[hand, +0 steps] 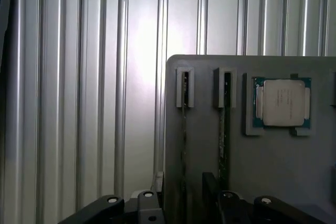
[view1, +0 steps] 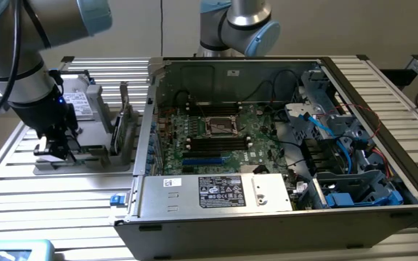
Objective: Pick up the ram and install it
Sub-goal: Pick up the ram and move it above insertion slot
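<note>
Gripper (hand: 184, 208), jaws spread, over two ram sticks (hand: 222, 129), one processor (hand: 283, 102).

The dark label (view1: 221, 191) on the power supply (view1: 158, 201) bears print, none of it readable.

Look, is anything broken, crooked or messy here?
Nothing stands out. Two ram sticks stand straight in their slots in the grey tray, the processor chip lies flat in its pocket, and the open computer case looks undamaged.
</note>
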Robot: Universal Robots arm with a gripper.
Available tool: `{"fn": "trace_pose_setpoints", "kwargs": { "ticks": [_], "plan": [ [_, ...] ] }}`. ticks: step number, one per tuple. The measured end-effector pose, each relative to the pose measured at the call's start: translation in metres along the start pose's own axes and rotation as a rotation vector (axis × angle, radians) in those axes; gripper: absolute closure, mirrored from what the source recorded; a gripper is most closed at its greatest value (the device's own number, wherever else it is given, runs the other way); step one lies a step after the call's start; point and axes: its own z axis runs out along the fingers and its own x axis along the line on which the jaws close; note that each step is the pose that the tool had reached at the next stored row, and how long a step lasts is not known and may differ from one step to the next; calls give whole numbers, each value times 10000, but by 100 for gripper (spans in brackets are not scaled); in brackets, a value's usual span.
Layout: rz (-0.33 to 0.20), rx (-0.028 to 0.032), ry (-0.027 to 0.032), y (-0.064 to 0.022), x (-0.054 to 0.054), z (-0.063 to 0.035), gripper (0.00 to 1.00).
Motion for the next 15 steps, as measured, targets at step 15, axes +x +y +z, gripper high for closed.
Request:
{"fn": "trace_pose_setpoints", "kwargs": {
  "ticks": [15],
  "plan": [
    [0, -1, -5, 9, 1, 217, 60]
  ]
}}
